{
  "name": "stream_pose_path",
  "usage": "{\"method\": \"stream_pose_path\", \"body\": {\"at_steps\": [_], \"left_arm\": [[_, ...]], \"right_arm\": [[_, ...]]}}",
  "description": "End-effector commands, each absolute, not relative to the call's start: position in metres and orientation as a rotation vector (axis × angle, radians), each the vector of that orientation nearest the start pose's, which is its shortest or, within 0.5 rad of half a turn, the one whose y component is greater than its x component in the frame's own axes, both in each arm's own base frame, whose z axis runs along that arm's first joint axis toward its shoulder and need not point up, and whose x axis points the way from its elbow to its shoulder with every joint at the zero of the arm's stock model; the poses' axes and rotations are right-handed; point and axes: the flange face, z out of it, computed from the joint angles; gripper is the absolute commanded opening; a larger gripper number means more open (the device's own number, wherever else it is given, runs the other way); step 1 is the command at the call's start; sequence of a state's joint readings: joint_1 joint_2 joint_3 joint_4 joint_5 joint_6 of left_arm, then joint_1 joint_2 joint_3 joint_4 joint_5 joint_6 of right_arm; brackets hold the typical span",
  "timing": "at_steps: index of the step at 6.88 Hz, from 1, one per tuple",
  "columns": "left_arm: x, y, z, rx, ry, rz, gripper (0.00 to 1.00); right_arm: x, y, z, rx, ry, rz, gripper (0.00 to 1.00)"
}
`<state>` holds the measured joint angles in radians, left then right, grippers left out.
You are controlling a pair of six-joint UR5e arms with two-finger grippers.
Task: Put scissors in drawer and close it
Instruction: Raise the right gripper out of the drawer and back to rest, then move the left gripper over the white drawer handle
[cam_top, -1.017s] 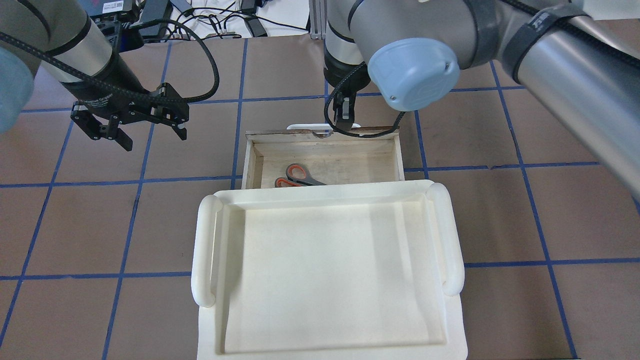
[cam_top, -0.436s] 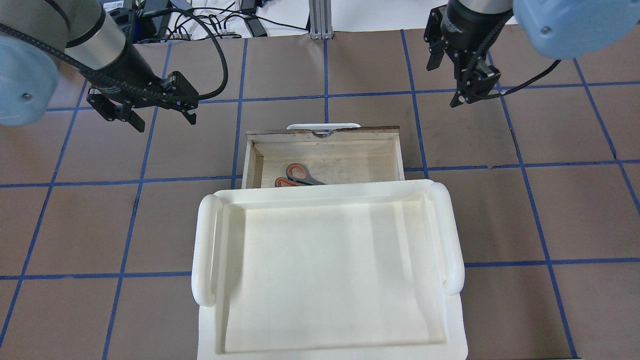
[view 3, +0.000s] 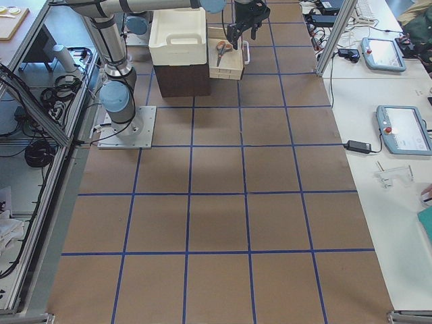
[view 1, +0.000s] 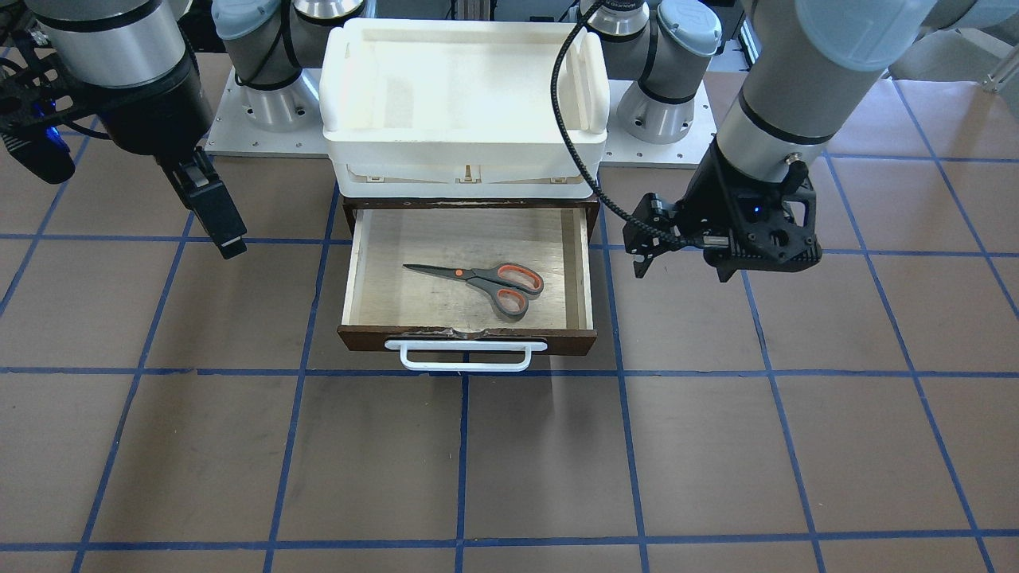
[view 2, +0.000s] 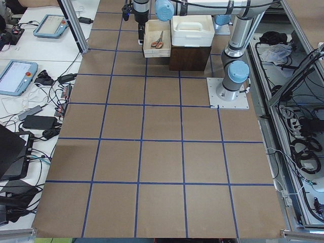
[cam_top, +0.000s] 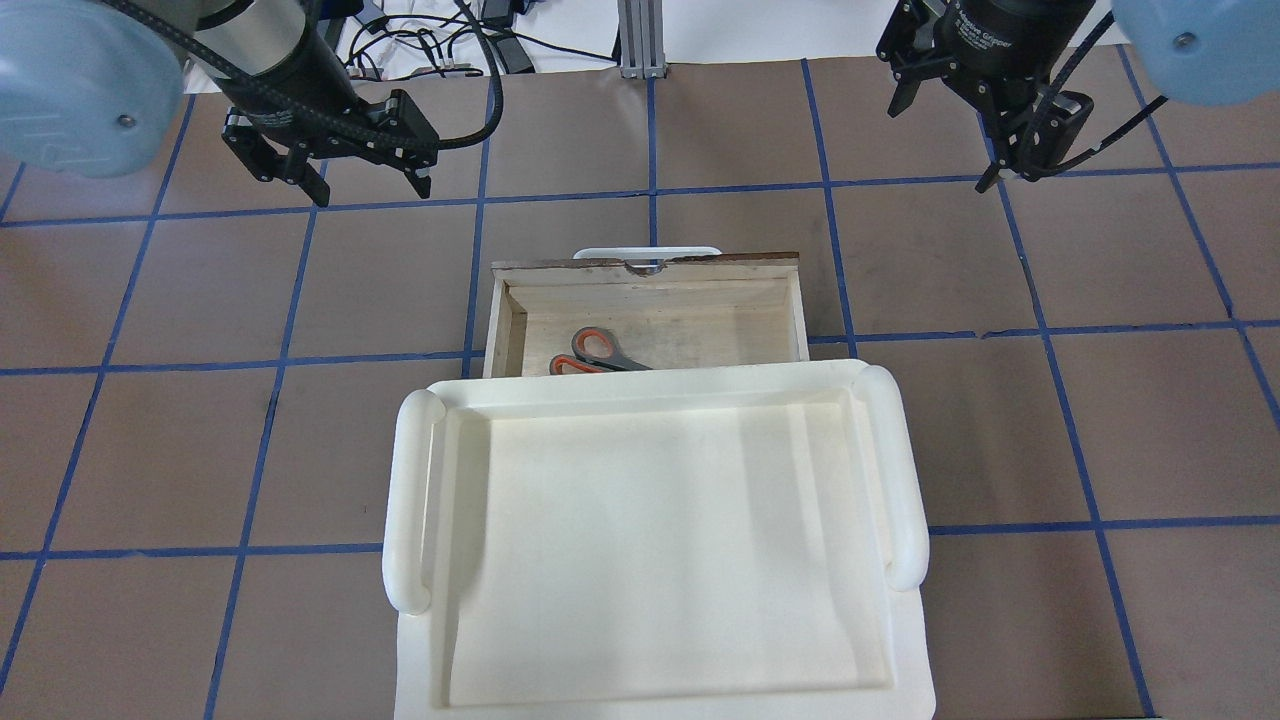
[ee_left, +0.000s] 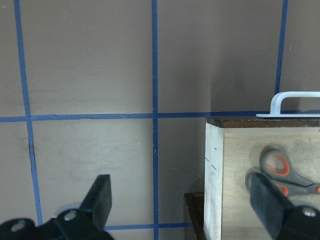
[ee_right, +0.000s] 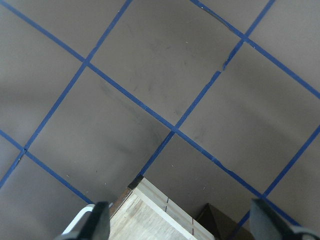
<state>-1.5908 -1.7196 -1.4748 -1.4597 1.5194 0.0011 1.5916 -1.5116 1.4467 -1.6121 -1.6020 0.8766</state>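
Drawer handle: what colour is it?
The handle is white, set on the dark brown front of the drawer. Best seen in the exterior front-facing view.

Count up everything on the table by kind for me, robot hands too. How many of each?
scissors: 1
drawer: 1
white tray: 1
grippers: 2, the left gripper and the right gripper
Total: 5
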Motion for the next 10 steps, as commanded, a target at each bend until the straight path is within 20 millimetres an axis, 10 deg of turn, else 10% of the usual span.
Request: {"method": "stream_pose_path", "body": {"at_steps": [1, 4, 5, 7, 10], "left_arm": [[-0.197, -0.575, 0.444, 0.144, 3.183, -0.13, 1.0], [-0.267, -0.597, 0.387, 0.115, 3.197, -0.172, 1.0], [-0.284, -0.608, 0.367, 0.104, 3.204, -0.227, 1.0], [-0.313, -0.618, 0.326, 0.068, 3.208, -0.179, 1.0], [-0.323, -0.631, 0.291, 0.08, 3.195, -0.064, 1.0]], "right_arm": [[0.14, -0.524, 0.525, 0.822, 3.03, -0.185, 1.0], [0.1, -0.524, 0.533, 0.192, 3.243, -0.192, 1.0], [0.105, -0.495, 0.562, 0.104, 3.234, -0.272, 1.0], [0.123, -0.493, 0.571, 0.051, 3.087, -0.288, 1.0], [0.122, -0.54, 0.557, 0.071, 3.094, -0.241, 1.0]]}}
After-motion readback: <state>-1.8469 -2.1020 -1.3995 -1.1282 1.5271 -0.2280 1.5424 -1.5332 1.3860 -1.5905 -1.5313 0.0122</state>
